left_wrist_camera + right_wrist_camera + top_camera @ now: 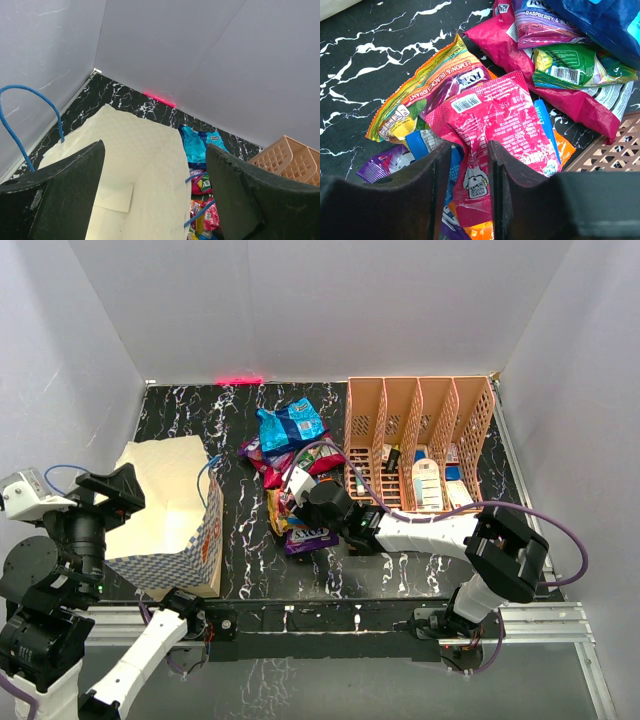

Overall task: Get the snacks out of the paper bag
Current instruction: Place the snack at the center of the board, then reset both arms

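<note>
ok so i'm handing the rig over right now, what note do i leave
Left gripper: open, hovering over the paper bag.
Right gripper: fingers close around a pink packet on the pile; grip uncertain.
Snacks: piled on the table, right of the bag.
Done: many packets out.
Left: check inside the bag, which is not visible here.

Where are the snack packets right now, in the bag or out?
Out: snacks lie heaped on the table between paper bag and organizer; any left inside, cannot tell.

One paper bag [165, 490], one peach slotted organizer [365, 420], at least eight snack packets [495, 120]
</note>
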